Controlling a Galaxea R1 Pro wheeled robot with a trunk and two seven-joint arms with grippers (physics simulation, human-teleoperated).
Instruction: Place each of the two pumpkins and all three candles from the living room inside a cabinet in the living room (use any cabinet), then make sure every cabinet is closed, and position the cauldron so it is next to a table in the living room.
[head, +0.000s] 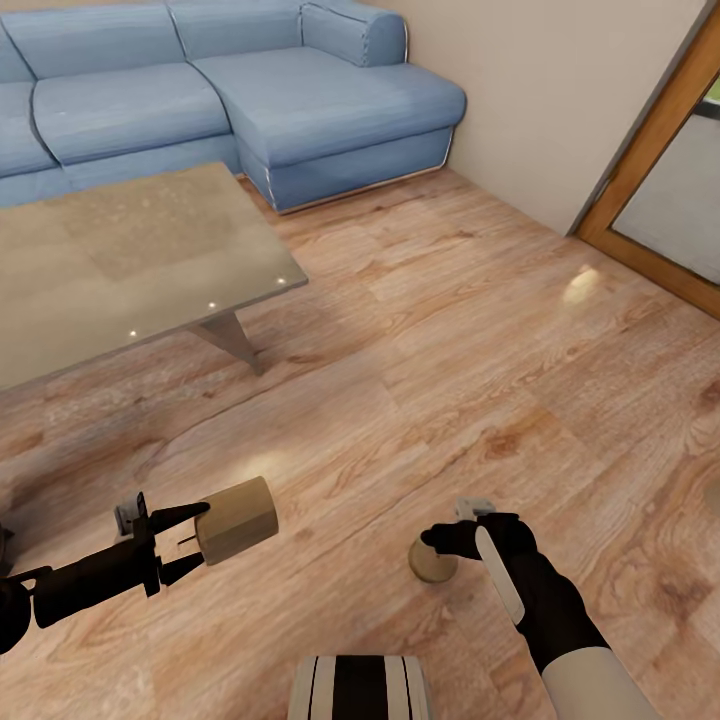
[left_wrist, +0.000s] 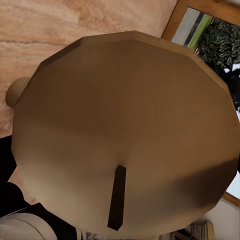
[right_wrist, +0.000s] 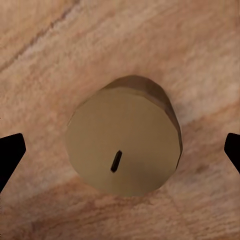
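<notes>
Jaws on your left gripper (head: 195, 545) are clamped on a beige candle (head: 237, 520), one finger above and one below its wick end. The held candle lies on its side, clear of the wood-plank floor (head: 450, 330), and sits nearer you than the bench (head: 120, 260). In the left wrist view, its flat end face (left_wrist: 130, 135) lies close to the lens, with the dark wick (left_wrist: 117, 197) showing.

Jaws on your right gripper (head: 447, 541) are spread apart, hovering directly over a second candle (head: 433, 562). That candle stands upright on the floor, to the right of the held candle and well apart from the bench. In the right wrist view, you look straight down on its top (right_wrist: 125, 142); the two black fingertips (right_wrist: 9, 155) sit wide of it on either side, neither touching it.

Note the bench: a glossy grey top on angled slab legs, with nothing visible on its surface. A blue corner sofa (head: 300, 90) stands beyond the bench. A wood-framed glass door (head: 660, 190) stands to the right of the sofa.
</notes>
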